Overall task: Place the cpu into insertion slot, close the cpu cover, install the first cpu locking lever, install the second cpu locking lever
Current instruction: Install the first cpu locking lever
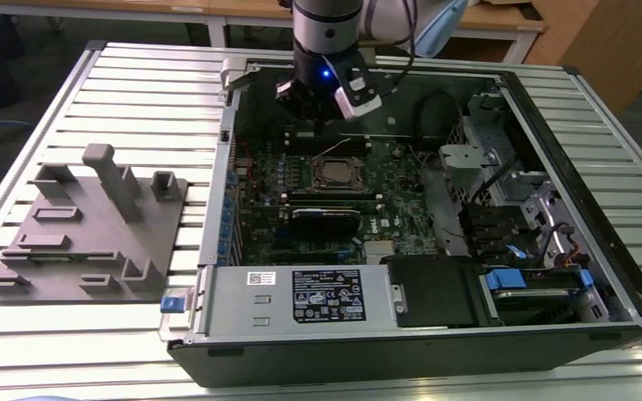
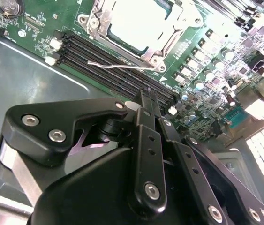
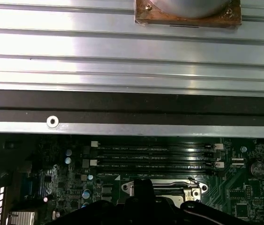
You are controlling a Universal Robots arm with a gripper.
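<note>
A: Nearest the lens in the second wrist view, black claw (image 2: 146,96), links and bolt heads up close. Fingers?
B: Pressed together at the tip, pinching nothing. Tip poised by the memory slots (image 2: 87,51); touching or not, hard to tell.
A: Whereabouts of the cpu (image 2: 139,21)?
B: Seated in the slot (image 2: 90,19) on the green board (image 2: 24,35), dull silver top showing through the window of the cover (image 2: 162,47). Cover down flat over it.
A: Any lever?
B: One thin wire lever (image 2: 117,65), reaching out from the slot's corner across the memory slots, free end out over them, close to the claw tip.
A: And from the exterior view?
B: Open case (image 1: 218,209) flat on a slatted metal worktop (image 1: 131,83). Upright arm (image 1: 327,25) over the far end of the case, claw just beyond the slot. Black heatsink (image 1: 327,220) on the near side of the slot, grey power-supply box (image 1: 298,296) along the near wall.
A: Anything beside the case?
B: Grey fixture (image 1: 87,234) with pegs and pockets, on the worktop at the exterior view's left, just beside the case.
A: First wrist view?
B: Memory slots in a row, slot rim on one side of them, worktop slats beyond the case wall on the other.
</note>
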